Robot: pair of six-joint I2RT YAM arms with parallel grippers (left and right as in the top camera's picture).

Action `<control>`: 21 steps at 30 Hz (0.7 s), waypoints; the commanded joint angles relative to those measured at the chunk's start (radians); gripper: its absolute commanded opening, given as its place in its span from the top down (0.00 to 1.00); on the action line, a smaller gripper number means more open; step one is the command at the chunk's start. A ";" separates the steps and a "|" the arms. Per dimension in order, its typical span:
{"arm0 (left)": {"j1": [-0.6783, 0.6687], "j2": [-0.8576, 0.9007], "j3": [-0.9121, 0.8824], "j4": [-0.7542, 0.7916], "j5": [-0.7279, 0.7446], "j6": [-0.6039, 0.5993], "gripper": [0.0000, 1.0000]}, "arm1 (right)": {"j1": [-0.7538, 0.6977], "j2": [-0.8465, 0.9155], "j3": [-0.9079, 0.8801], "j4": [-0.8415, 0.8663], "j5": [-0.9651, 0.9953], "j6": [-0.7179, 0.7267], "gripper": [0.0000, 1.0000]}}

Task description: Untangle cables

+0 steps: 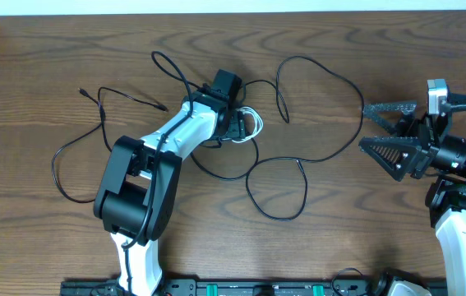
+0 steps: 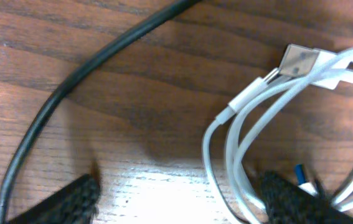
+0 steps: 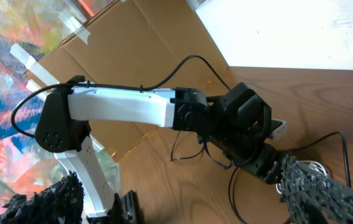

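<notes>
The white cable (image 2: 246, 96) lies looped, its plug (image 2: 299, 61) pointing up-right in the left wrist view. Left jaws stand wide over it; right jaws wide too.

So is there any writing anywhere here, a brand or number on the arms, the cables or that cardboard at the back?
No text can be read in any view.
The left arm and the right arm show plain shells with no label.
The metal plug of the white cable looks blank, though it is blurred.
The cardboard shows tape only.
The painted panel shows colour patches, no letters.
</notes>
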 commanded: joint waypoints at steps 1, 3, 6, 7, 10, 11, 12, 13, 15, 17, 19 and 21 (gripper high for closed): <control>-0.003 0.015 0.001 -0.003 0.018 0.003 0.25 | -0.008 0.000 0.009 0.003 0.003 -0.021 0.01; -0.003 0.025 0.001 0.002 0.018 0.003 0.31 | -0.008 0.000 0.009 0.003 0.004 -0.021 0.01; -0.003 0.049 0.001 0.010 0.019 0.000 0.38 | -0.008 0.000 0.009 0.003 0.004 -0.021 0.01; -0.004 0.059 0.001 0.011 0.019 0.000 0.43 | -0.008 0.000 0.009 0.003 0.004 -0.021 0.01; -0.004 0.084 0.001 0.015 0.021 0.000 0.59 | -0.008 0.000 0.009 0.003 0.004 -0.021 0.01; -0.004 0.090 0.001 0.018 0.027 0.000 0.64 | -0.008 0.000 0.009 0.003 0.004 -0.021 0.01; -0.004 0.093 0.001 0.024 0.039 0.000 0.67 | -0.008 0.000 0.009 0.003 0.004 -0.021 0.01; -0.004 0.095 0.001 0.032 0.052 0.000 0.72 | -0.008 0.000 0.009 0.003 0.004 -0.021 0.01; -0.004 0.095 0.001 0.048 0.074 0.000 0.81 | -0.008 0.000 0.009 0.003 0.004 -0.021 0.01; -0.004 0.095 0.001 0.062 0.085 0.000 0.91 | -0.008 0.000 0.009 0.003 0.004 -0.021 0.01; -0.004 0.095 0.001 0.066 0.086 0.000 0.92 | -0.008 0.000 0.009 0.003 0.004 -0.021 0.01; -0.004 0.095 0.001 0.066 0.086 0.000 0.92 | -0.008 0.000 0.009 0.003 0.004 -0.020 0.01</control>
